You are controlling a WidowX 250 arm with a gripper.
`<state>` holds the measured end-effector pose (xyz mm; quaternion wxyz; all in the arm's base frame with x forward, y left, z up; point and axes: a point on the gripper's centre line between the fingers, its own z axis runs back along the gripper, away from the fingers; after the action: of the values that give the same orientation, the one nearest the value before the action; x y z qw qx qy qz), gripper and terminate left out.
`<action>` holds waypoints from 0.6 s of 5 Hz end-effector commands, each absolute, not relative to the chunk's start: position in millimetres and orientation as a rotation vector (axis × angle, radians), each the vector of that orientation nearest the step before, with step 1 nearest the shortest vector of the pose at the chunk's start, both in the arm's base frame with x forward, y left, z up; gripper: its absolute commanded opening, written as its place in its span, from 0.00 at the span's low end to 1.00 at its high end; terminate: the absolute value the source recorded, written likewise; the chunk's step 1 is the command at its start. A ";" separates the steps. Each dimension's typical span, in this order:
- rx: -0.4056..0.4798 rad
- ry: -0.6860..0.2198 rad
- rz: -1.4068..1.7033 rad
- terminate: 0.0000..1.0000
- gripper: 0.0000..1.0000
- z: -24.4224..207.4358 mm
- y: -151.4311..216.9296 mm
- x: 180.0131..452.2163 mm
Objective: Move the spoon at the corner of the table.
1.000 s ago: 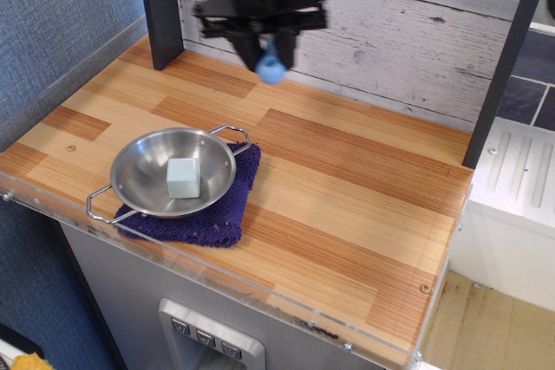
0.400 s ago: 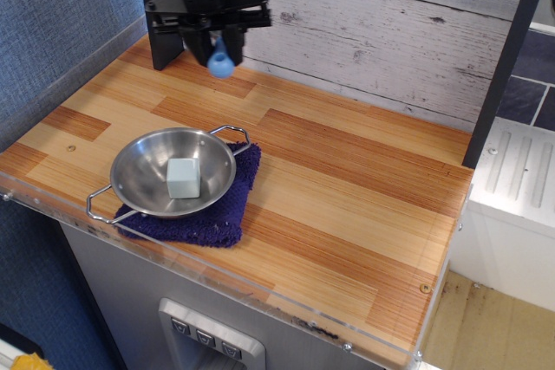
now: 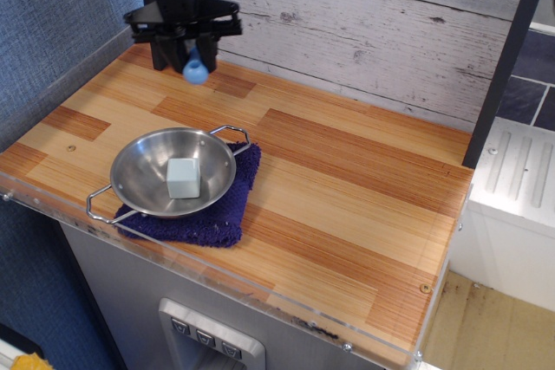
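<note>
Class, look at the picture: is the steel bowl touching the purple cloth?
Touching. The single camera view shows the steel bowl sitting directly on the purple cloth, whose edges stick out from under the bowl's right and front sides with no gap.

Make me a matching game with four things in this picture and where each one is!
Things:
1. spoon
2. pale cube
3. steel bowl
4. purple cloth

Places:
A. under the bowl, on the table
B. inside the bowl
C. on top of the cloth
D. up in the gripper, above the back left corner

Pairs: 1-D, 2-B, 3-C, 4-A
</note>
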<state>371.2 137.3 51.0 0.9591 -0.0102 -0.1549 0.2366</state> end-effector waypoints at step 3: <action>-0.004 -0.286 0.563 0.00 1.00 37.1 175.3 371.9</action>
<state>369.6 167.9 18.6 0.9546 -0.0065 -0.1165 0.2742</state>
